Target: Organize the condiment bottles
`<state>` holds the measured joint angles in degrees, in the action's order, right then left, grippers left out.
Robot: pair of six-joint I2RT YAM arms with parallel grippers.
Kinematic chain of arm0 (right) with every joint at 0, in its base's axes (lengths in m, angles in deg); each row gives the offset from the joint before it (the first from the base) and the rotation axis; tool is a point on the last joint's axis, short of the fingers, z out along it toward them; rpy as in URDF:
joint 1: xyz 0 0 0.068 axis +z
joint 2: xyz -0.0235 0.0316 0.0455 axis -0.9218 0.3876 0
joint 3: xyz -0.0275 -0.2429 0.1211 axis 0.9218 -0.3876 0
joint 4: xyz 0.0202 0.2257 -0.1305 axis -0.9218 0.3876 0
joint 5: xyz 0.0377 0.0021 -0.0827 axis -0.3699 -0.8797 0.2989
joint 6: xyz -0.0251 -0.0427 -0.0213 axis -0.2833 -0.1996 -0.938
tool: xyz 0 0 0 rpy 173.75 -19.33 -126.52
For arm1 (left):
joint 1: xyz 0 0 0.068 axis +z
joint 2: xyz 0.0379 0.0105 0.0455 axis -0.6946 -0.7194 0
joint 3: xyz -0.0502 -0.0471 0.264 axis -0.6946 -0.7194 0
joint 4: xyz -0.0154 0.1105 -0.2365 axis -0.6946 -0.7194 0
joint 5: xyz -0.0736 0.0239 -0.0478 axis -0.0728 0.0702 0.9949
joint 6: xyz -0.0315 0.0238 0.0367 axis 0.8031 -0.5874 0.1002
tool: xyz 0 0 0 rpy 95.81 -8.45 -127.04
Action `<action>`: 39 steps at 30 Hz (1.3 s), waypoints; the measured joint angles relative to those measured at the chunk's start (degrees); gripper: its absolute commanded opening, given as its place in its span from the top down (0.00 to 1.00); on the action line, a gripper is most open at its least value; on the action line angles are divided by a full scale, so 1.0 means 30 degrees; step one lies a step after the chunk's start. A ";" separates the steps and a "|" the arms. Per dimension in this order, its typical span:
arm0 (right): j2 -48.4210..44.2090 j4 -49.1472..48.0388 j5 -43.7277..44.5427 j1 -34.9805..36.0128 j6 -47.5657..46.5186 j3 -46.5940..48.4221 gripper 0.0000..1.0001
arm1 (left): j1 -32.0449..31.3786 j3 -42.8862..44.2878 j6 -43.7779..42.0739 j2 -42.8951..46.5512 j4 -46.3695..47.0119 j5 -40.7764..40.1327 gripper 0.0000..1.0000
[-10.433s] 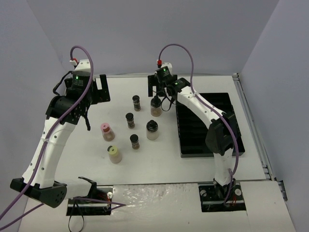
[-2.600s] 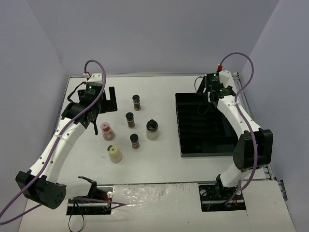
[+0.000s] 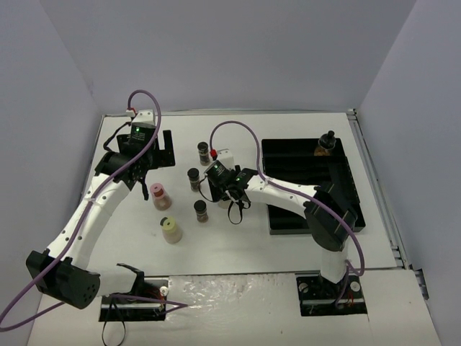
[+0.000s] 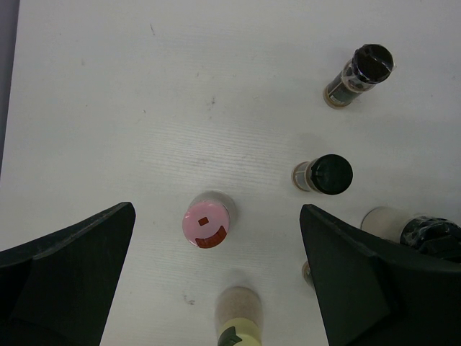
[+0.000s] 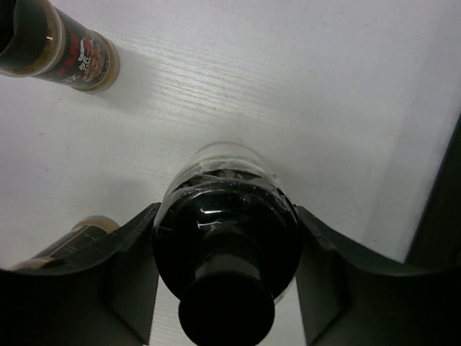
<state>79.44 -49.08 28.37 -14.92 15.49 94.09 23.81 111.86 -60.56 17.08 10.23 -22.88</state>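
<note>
I see the right jaws closed against both sides of a wide clear glass jar with a black cap and pale contents (image 5: 227, 216), which stands upright on the white table (image 3: 238, 249) just left of the black slotted tray (image 3: 295, 166). A brown-filled black-capped jar (image 3: 325, 144) stands in the tray's far right corner. The left jaws stand wide open above the small pink-capped jar (image 4: 207, 223) without touching it. The pale-yellow-capped jar (image 4: 240, 317) is near it toward the arm bases, and three slim black-capped jars (image 3: 194, 178) stand apart between the two arms.
</note>
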 measured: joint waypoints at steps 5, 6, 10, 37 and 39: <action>0.0015 -0.0127 0.0130 0.0000 0.0065 -0.0032 1.00 | -0.0007 0.0000 0.0000 -0.0015 0.0014 -0.0007 0.03; 0.0015 -0.0127 0.0139 0.0000 0.0079 -0.0032 1.00 | -0.0007 0.0000 0.0000 -0.0015 0.0014 -0.0010 0.03; 0.0000 -0.0077 0.0224 -0.0072 0.0086 -0.0025 1.00 | -0.0007 0.0000 0.0000 -0.0015 0.0014 -0.0036 0.03; -0.0017 0.3349 -0.0235 -1.1015 -0.2012 0.8101 1.00 | -0.0021 -0.0018 0.0006 -0.0146 0.0066 -0.0073 0.03; 0.0390 0.3355 -0.0304 -1.1400 -0.2012 0.8113 1.00 | -0.0021 -0.0049 0.0002 -0.0146 0.0076 -0.0073 0.03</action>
<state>80.61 -39.01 27.46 -49.13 9.46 118.43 23.74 111.71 -60.55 16.64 10.46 -23.10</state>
